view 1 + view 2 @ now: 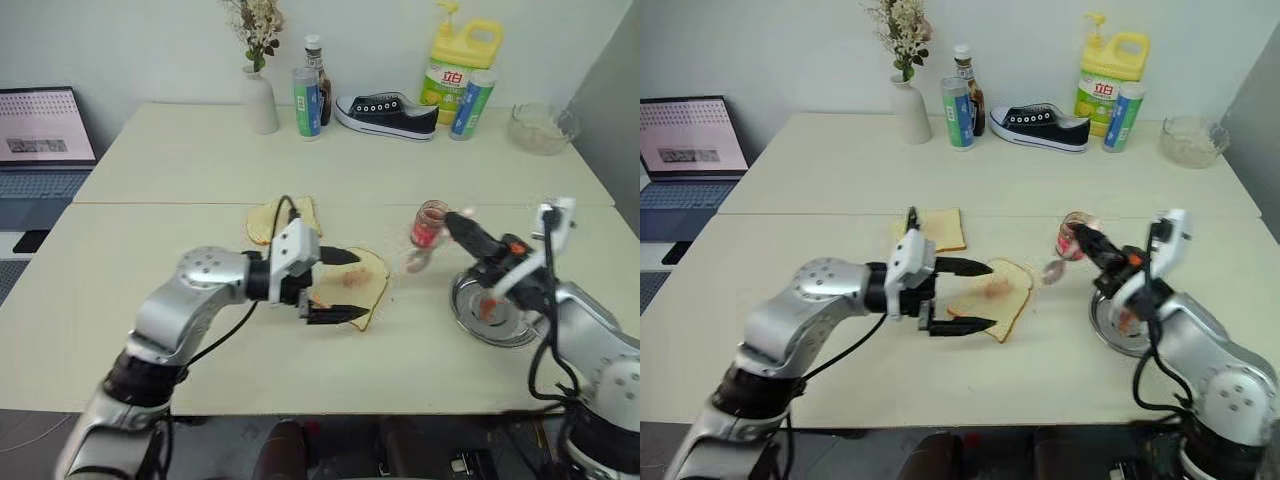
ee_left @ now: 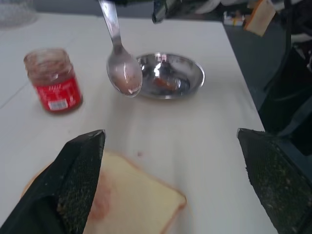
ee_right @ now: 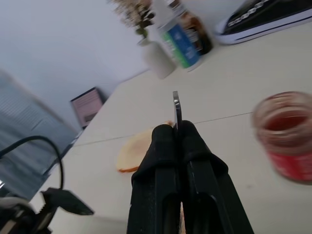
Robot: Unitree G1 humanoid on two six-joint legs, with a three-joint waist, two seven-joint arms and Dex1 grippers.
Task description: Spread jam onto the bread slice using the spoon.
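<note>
Silver spoon (image 2: 122, 68) pinched in closed right pincer (image 3: 178, 129), jam-smeared bowl facing left wrist, left pincer (image 1: 338, 285) wide, empty, above bread slice (image 1: 362, 285).

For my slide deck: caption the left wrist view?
Spoon held above the table between jam jar and steel dish, bread slice below.

Along the far edge of the table (image 1: 200, 330) stand a white vase (image 1: 261, 100) of dried flowers, a dark sauce bottle (image 1: 319, 85) behind a blue-green can (image 1: 306, 103), a black sneaker (image 1: 388, 115), a yellow detergent jug (image 1: 459, 62) and a clear glass bowl (image 1: 541, 128). A laptop (image 1: 42, 140) sits open at the left. A bread slice (image 1: 940, 230) lies mid-table; a steel dish (image 2: 170, 75) holds what may be red smears.
</note>
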